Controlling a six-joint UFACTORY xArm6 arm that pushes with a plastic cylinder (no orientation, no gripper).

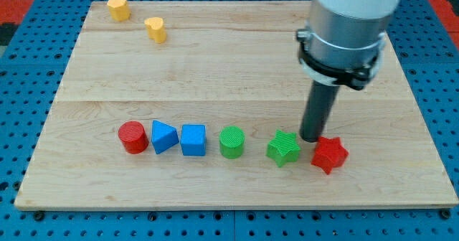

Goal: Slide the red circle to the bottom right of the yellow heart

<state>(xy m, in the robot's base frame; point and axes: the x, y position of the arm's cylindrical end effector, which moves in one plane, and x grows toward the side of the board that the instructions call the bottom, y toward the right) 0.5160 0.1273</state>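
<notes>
The red circle (133, 137) sits at the left end of a row of blocks near the view's bottom. The yellow heart (155, 29) stands near the view's top left, with a yellow hexagon-like block (118, 8) further up and left of it. My tip (311, 138) is far to the right of the red circle, just above the red star (329, 154) and right of the green star (284, 148), close to both.
Between the red circle and the stars lie a blue triangle (164, 137), a blue cube (193, 140) and a green circle (232, 142) in a row. The wooden board (229, 76) lies on a blue pegboard; its bottom edge runs just below the row.
</notes>
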